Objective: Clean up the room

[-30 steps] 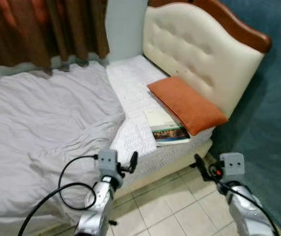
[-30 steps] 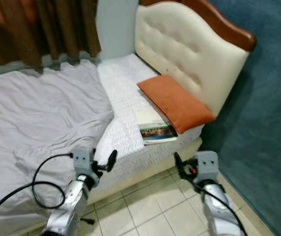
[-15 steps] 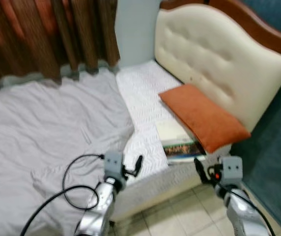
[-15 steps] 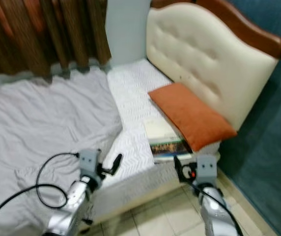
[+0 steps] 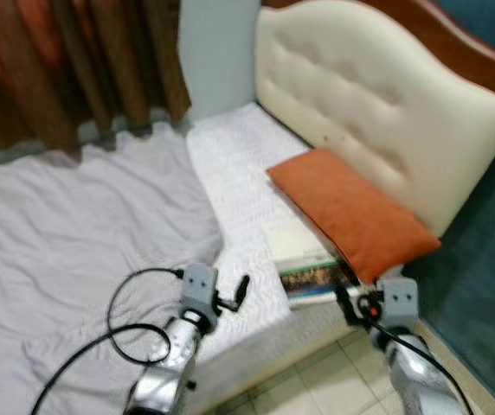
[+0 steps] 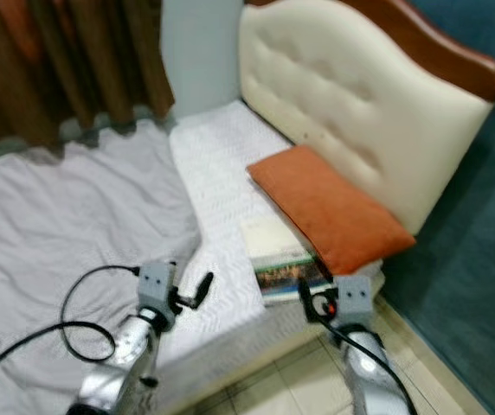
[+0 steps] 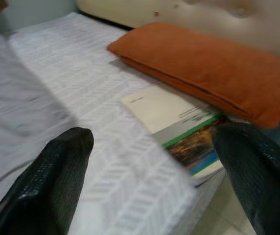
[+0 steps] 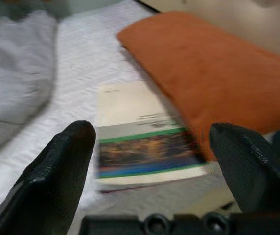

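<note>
A bed [image 5: 230,173] with a cream headboard [image 5: 377,112] at one o'clock fills the scene, its rumpled grey sheet [image 5: 74,233] at nine o'clock, tiled floor [image 5: 317,380] open at six. The orange pillow [image 5: 347,212] lies at three o'clock, overlapping the book [image 5: 304,259] at the mattress edge. The camera has closed in since earlier: the right gripper [image 8: 150,161], wide open and empty, now hangs just before the book, the left gripper [image 7: 150,171], likewise open, over the mattress.

Bed [image 5: 239,186] with white mattress, grey sheet [image 5: 74,233] (rumpled), orange pillow [image 5: 351,212], book [image 5: 304,259] beside it
</note>
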Motion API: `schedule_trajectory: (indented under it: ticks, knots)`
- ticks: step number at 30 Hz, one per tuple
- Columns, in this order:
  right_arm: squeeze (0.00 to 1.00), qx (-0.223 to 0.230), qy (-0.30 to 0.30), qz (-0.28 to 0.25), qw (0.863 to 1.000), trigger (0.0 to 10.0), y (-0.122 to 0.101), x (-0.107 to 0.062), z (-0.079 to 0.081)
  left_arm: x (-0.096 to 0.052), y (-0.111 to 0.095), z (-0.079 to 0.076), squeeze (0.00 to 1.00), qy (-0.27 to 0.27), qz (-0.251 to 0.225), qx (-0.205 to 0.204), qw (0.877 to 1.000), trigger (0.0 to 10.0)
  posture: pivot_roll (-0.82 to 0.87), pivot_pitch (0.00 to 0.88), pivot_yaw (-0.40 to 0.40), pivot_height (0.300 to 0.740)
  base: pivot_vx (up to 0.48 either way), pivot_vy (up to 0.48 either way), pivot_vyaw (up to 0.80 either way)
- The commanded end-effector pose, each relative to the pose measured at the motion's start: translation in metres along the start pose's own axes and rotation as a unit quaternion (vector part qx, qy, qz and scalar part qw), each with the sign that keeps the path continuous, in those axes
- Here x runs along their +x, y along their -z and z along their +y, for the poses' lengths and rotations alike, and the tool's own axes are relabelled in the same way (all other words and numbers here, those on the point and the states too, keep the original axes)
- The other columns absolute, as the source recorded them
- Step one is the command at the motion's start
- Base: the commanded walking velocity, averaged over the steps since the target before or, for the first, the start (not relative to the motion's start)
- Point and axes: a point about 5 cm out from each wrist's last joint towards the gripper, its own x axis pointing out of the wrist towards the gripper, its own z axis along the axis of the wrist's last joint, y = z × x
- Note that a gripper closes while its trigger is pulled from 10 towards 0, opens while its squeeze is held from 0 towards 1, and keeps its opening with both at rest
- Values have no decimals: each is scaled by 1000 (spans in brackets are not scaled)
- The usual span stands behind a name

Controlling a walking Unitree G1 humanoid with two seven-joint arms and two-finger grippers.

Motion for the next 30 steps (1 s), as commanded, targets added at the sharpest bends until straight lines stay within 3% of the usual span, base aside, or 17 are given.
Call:
schedule_trajectory:
  ticks: [1, 10, 30]
  knots:
    - [0, 0, -7, -10, 1000, 10000, -5, 2, 5, -3, 1, 10, 0, -18, 6, 9, 1000, 10000, -122, 62, 4, 740, 0, -465, 0]
    - [0, -7, -10, -14, 1000, 10000, -6, 3, 6, -3, 2, 15, 0, -32, 11, 16, 999, 10000, -121, 51, 3, 740, 0, -464, 0]
    - [0, -18, -14, -18, 1000, 10000, -7, 5, 6, -1, 0, 21, 0, -39, 8, 33, 999, 10000, -124, 19, 1, 740, 0, -458, 595]
